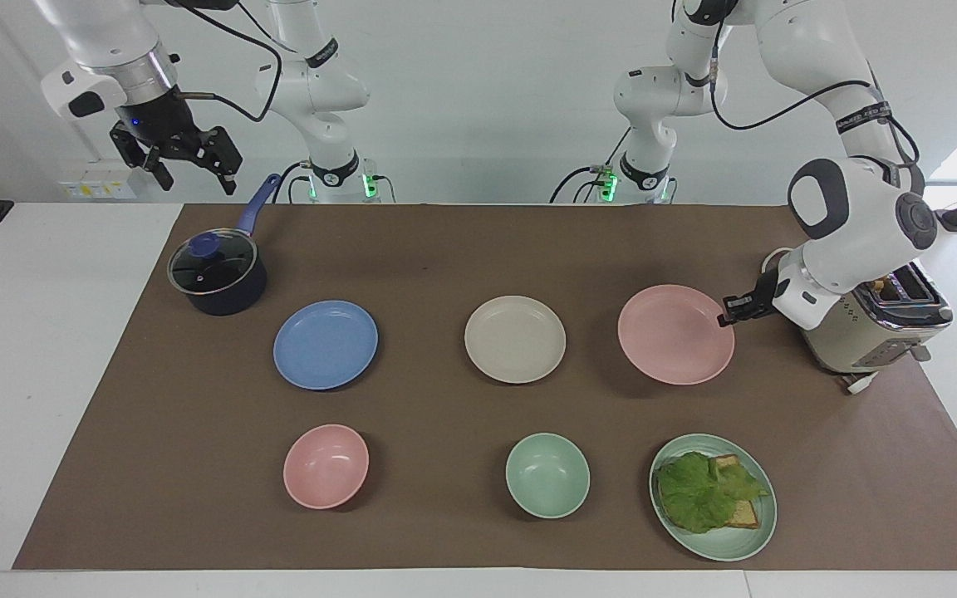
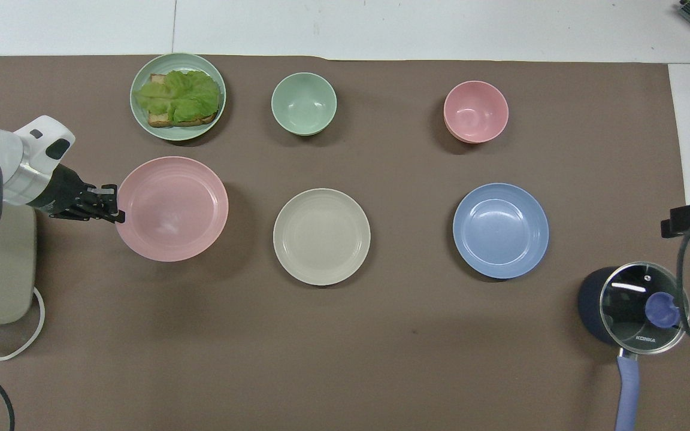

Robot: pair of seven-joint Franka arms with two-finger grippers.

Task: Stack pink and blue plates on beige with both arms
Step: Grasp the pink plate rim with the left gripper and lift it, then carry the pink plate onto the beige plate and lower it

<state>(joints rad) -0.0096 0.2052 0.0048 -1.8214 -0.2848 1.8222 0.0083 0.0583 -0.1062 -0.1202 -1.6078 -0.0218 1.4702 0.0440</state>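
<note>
Pink plate [image 1: 674,334]: pale pink, matte, shallow, round, low rim with faint concentric rings inside. Raised off the brown mat [image 1: 445,249], its shadow lying on the mat beneath it. Held by the rim edge that faces the toaster [image 1: 877,328].

Left gripper [image 1: 729,312]: fingers clamped tight on that rim, pointing down with a slight tilt, at the left arm's end of the table. Plate hangs over the mat between the toaster and the beige plate [image 1: 515,339].

Beige plate: cream, matte, same size and shape, flat on the mat mid-table, bare.

Blue plate [image 1: 326,344]: medium blue, matte, same form, flat on the mat toward the right arm's end, beside the beige plate, bare.

Right gripper [image 1: 188,162]: jaws spread wide, empty, hanging high over the saucepan [image 1: 217,276] and its glass lid; that arm waits.

Row farther from the robots: pink bowl [image 1: 326,465], green bowl [image 1: 547,475], green plate [image 1: 713,497] carrying toast and lettuce.
</note>
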